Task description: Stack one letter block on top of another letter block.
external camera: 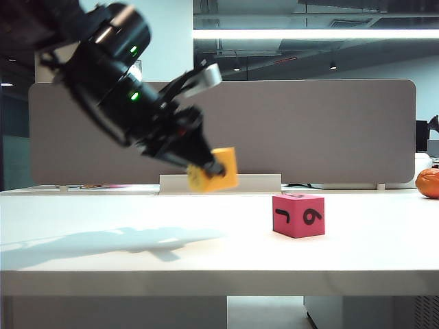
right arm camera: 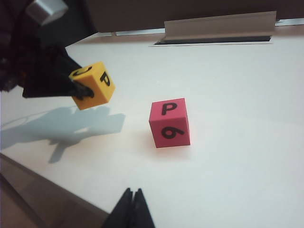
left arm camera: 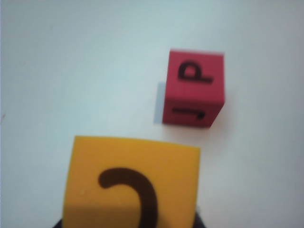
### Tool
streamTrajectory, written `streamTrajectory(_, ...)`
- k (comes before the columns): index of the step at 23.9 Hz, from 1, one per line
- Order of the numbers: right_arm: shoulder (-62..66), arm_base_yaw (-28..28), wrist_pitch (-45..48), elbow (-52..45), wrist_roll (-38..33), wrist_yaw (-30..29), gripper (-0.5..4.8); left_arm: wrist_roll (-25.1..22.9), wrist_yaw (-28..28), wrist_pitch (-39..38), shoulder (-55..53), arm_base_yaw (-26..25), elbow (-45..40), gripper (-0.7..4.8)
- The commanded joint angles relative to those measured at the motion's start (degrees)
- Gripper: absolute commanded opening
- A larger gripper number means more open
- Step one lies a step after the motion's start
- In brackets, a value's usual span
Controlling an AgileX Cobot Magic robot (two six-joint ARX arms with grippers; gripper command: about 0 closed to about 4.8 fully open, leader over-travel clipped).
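The left gripper [external camera: 209, 166], clamped on the yellow block [external camera: 218, 171], holds it in the air left of the pink block [external camera: 299, 215] on the table [external camera: 137, 260]. The grip looks close to the middle of the block's sides. The right gripper [right arm camera: 131, 205] hovers at the near edge, jaws together.

We are looking across a smooth white table [external camera: 103, 253]. Behind it a grey fabric partition panel [external camera: 329, 130] is standing upright. At the table's far right edge a round orange fruit-like object [external camera: 429, 183] is sitting, partly cut off.
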State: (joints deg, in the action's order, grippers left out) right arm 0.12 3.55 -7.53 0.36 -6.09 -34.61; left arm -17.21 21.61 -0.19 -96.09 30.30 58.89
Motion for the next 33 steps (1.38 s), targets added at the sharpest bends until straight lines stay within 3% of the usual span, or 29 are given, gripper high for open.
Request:
streamTrajectory(1,0.0,0.0,0.7,-0.3,-0.1,-0.2,-0.05,1.8,-0.3,-2.3,0.2,2.3,4.7,1.46)
streamTrajectory(6,0.0,0.0,0.7,-0.3,-0.1,-0.1,-0.05,1.8,-6.0,-2.3,-0.6,5.5,9.8,1.45)
streamTrajectory(11,0.0,0.0,0.7,-0.3,-0.1,-0.2,-0.05,6.5,-5.8,-4.7,-6.8,6.8,18.5,1.45)
streamTrajectory(21,0.0,0.0,0.7,-0.3,-0.1,-0.2,-0.05,6.7,-5.9,-13.1,-17.0,8.8,30.9,1.46)
streamTrajectory(33,0.0,0.0,0.7,-0.3,-0.1,-0.1,-0.05,6.7,-6.5,-17.3,-21.2,11.5,32.4,1.48)
